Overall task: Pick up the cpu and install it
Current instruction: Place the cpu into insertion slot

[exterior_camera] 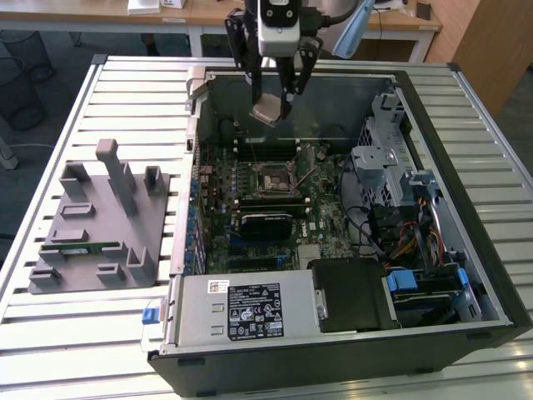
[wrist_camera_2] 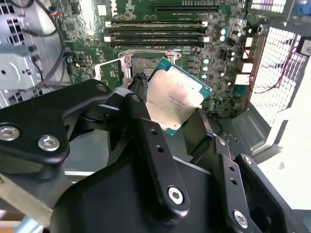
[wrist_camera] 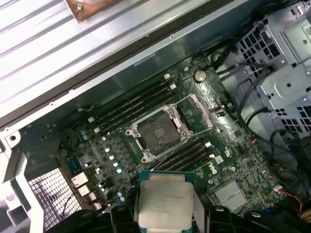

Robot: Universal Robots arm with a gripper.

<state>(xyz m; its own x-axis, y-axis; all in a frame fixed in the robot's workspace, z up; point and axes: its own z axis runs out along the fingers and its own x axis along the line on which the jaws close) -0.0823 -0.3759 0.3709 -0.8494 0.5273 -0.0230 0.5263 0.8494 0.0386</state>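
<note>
The cpu (exterior_camera: 269,109) (wrist_camera_2: 176,97) (wrist_camera: 162,200) is a small square chip with a pale silver top and a green rim. My gripper (exterior_camera: 272,104) (wrist_camera_2: 170,109) (wrist_camera: 163,213) is shut on it by two opposite edges, and it hangs tilted in the air above the open computer case (exterior_camera: 466,275). On the motherboard (exterior_camera: 325,208) below, the cpu socket (exterior_camera: 273,180) (wrist_camera: 158,131) (wrist_camera_2: 141,63) stands open, its metal frame and lever raised. The chip is well above the socket and not touching the board.
In the exterior view, a grey plastic fixture (exterior_camera: 100,225) lies at the left on the slatted table, with a green memory stick (exterior_camera: 79,248) in it. Memory slots (wrist_camera: 136,104) flank the socket. A drive cage and cables (exterior_camera: 400,217) fill the case's right; a power supply (exterior_camera: 246,308) sits in front.
</note>
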